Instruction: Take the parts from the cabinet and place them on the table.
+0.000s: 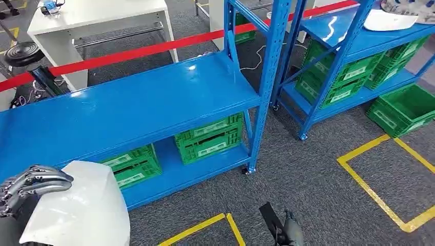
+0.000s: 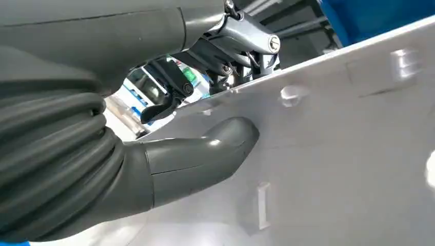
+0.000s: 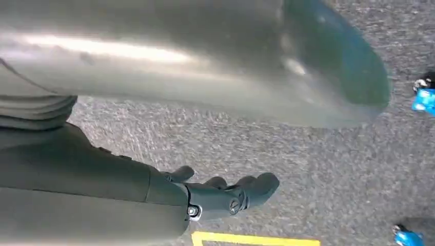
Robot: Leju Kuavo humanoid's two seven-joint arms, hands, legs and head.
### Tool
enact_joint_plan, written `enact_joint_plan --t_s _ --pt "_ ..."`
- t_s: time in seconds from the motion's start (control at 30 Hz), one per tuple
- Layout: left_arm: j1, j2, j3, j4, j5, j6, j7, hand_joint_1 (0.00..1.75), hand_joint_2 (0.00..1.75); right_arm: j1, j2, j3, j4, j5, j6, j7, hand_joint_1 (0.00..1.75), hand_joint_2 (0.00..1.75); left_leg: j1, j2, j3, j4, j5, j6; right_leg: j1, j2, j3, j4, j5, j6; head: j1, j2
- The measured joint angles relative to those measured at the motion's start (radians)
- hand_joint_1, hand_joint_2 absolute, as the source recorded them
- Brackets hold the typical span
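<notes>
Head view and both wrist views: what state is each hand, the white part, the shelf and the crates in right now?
left hand: holds the white part, fingers over its top edge, thumb against its face.
white part: held by that hand, off the shelf.
right hand: hanging low over the carpet, holding nothing, fingers curled.
blue shelf: top level bare.
green crates: sitting on the lower level.

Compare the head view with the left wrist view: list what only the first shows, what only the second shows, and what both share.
Head view alone: green crates on the blue rack's lower shelf, yellow floor tape, the right hand hanging low. Left wrist view alone: small raised clips on the panel's inner face, with the thumb pressed against it. Both: the blue rack, the left hand gripping the white part.
</notes>
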Motion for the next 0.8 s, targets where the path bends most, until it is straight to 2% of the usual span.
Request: enact_joint_plan --t_s 0.03,0.07,0.1,0.13,0.17,0.2,0.27,0.3,0.33,0.37,0.4,0.43,0.47,0.5,0.53,0.57,0.6,0.63,0.67,0.7,0.8 --pt "-0.002 0.002 -0.002 0.003 0.007 0.005 0.0 1.75 1.75 0.0 0.0 -0.003 0.0 -0.008 0.005 0.0 0.0 0.0 0.002 0.0 0.011 0.014 0.019 -0.001 0.0 0.0 -0.009 0.001 0.01 0.002 0.0 0.0" --pt "-0.005 0.005 -0.006 0.006 0.012 0.011 0.0 1.75 1.75 0.0 0.0 -0.007 0.0 -0.018 0.013 -0.004 0.0 0.0 0.004 0.0 0.039 -0.007 0.052 0.0 0.0 -0.001 -0.023 0.001 0.02 0.004 0.0 0.0" --pt "-0.009 0.007 -0.008 0.009 0.016 0.018 0.0 1.75 1.75 -0.001 0.0 -0.013 0.0 -0.036 0.027 -0.011 0.0 0.0 0.004 0.0 0.088 -0.065 0.088 0.002 0.0 -0.001 -0.036 0.002 0.031 0.008 0.0 0.0" --pt "-0.015 0.008 -0.008 0.012 0.017 0.023 0.0 1.75 1.75 -0.001 0.0 -0.023 0.0 -0.057 0.044 -0.022 0.0 0.0 0.004 -0.001 0.158 -0.158 0.106 0.007 -0.001 -0.001 -0.046 0.002 0.041 0.012 0.0 0.0" --pt "-0.019 0.009 -0.008 0.013 0.015 0.023 0.0 1.75 1.75 -0.001 0.0 -0.032 0.0 -0.073 0.056 -0.027 0.0 0.0 0.004 -0.004 0.22 -0.251 0.078 0.013 0.0 0.0 -0.049 0.002 0.048 0.017 0.0 0.0" --pt "-0.02 0.009 -0.009 0.015 0.005 0.022 0.0 1.75 1.75 -0.001 0.0 -0.043 0.0 -0.089 0.066 -0.029 0.0 0.0 -0.004 -0.006 0.256 -0.304 0.061 0.018 0.002 0.0 -0.052 0.002 0.055 0.025 0.002 0.0" --pt "-0.021 0.008 -0.009 0.018 -0.002 0.011 -0.002 1.75 1.75 0.0 0.0 -0.06 0.0 -0.105 0.079 -0.032 0.0 0.0 -0.011 -0.007 0.238 -0.299 0.07 0.03 -0.003 0.0 -0.051 -0.007 0.073 0.037 0.001 0.0" --pt "-0.021 0.008 -0.009 0.023 -0.001 -0.007 -0.001 1.75 1.75 0.002 -0.001 -0.072 0.0 -0.116 0.09 -0.031 0.0 0.0 -0.013 -0.006 0.233 -0.299 0.077 0.041 -0.004 0.0 -0.051 -0.012 0.083 0.046 0.0 0.0" --pt "-0.022 0.005 -0.009 0.027 0.005 -0.019 0.0 1.75 1.75 0.006 -0.001 -0.081 0.0 -0.124 0.098 -0.03 0.0 0.0 -0.003 -0.002 0.227 -0.311 0.094 0.055 -0.005 0.003 -0.055 -0.01 0.086 0.053 -0.002 0.0" --pt "-0.026 0.002 -0.009 0.03 0.005 -0.021 0.0 1.75 1.75 0.01 -0.005 -0.089 0.0 -0.125 0.103 -0.026 0.0 0.0 -0.005 0.003 0.219 -0.313 0.104 0.064 -0.006 0.004 -0.065 0.009 0.049 0.055 -0.001 0.0" --pt "-0.029 -0.003 -0.009 0.033 0.005 -0.022 0.0 1.75 1.75 0.011 -0.005 -0.094 0.0 -0.127 0.107 -0.021 0.0 0.0 -0.005 0.003 0.205 -0.312 0.115 0.073 -0.004 0.003 -0.081 0.054 -0.012 0.054 0.003 0.0" --pt "-0.031 -0.005 -0.009 0.036 0.005 -0.022 0.0 1.75 1.75 0.011 -0.005 -0.099 0.0 -0.129 0.111 -0.018 0.0 0.0 -0.007 0.003 0.193 -0.312 0.125 0.075 -0.003 0.004 -0.1 0.12 -0.072 0.055 0.004 0.0" --pt "-0.031 -0.008 -0.009 0.041 0.004 -0.022 0.0 1.75 1.75 0.011 -0.005 -0.102 0.0 -0.13 0.118 -0.017 0.0 0.0 -0.009 0.004 0.18 -0.31 0.137 0.077 -0.002 0.004 -0.118 0.195 -0.121 0.056 0.004 0.0" --pt "-0.032 -0.01 -0.009 0.047 0.004 -0.022 0.0 1.75 1.75 0.011 -0.006 -0.106 0.0 -0.13 0.123 -0.016 0.0 0.0 -0.011 0.006 0.163 -0.308 0.149 0.078 -0.001 0.004 -0.127 0.257 -0.139 0.057 0.004 0.0" --pt "-0.031 -0.011 -0.009 0.053 0.003 -0.023 0.0 1.75 1.75 0.011 -0.007 -0.108 0.0 -0.129 0.125 -0.013 0.0 0.0 -0.012 0.006 0.144 -0.303 0.161 0.077 0.001 0.004 -0.122 0.287 -0.122 0.056 0.005 0.0" --pt "-0.031 -0.012 -0.009 0.057 0.003 -0.024 0.0 1.75 1.75 0.011 -0.007 -0.111 0.0 -0.128 0.125 -0.012 0.0 0.0 -0.012 0.006 0.126 -0.297 0.17 0.075 0.002 0.004 -0.097 0.273 -0.087 0.055 0.004 0.0" --pt "-0.032 -0.013 -0.009 0.061 0.002 -0.024 0.0 1.75 1.75 0.011 -0.007 -0.113 0.0 -0.126 0.125 -0.012 0.0 0.0 -0.012 0.007 0.109 -0.29 0.178 0.073 0.002 0.003 -0.056 0.225 -0.05 0.054 0.005 0.0" --pt "-0.033 -0.014 -0.009 0.064 0.0 -0.025 0.0 1.75 1.75 0.01 -0.007 -0.114 0.0 -0.124 0.126 -0.013 0.0 0.0 -0.011 0.007 0.094 -0.283 0.184 0.07 0.002 0.003 0.0 0.153 -0.026 0.051 0.005 0.0" --pt "-0.034 -0.016 -0.009 0.067 -0.006 -0.025 0.0 1.75 1.75 0.009 -0.007 -0.114 0.0 -0.124 0.126 -0.014 0.0 0.0 -0.012 0.007 0.083 -0.272 0.19 0.065 0.002 0.003 0.061 0.063 -0.045 0.048 0.005 0.0" --pt "-0.036 -0.016 -0.008 0.068 -0.012 -0.027 0.0 1.75 1.75 0.007 -0.007 -0.115 0.0 -0.124 0.129 -0.016 0.0 0.0 -0.017 0.006 0.072 -0.264 0.195 0.059 0.01 0.004 0.101 -0.007 -0.08 0.043 0.006 0.0" --pt "-0.038 -0.024 -0.006 0.072 -0.025 -0.04 0.0 1.75 1.75 0.008 -0.007 -0.115 0.0 -0.119 0.137 -0.02 0.0 0.0 -0.014 0.007 0.072 -0.272 0.219 0.042 0.012 0.005 0.084 -0.006 -0.07 0.026 0.006 0.0"
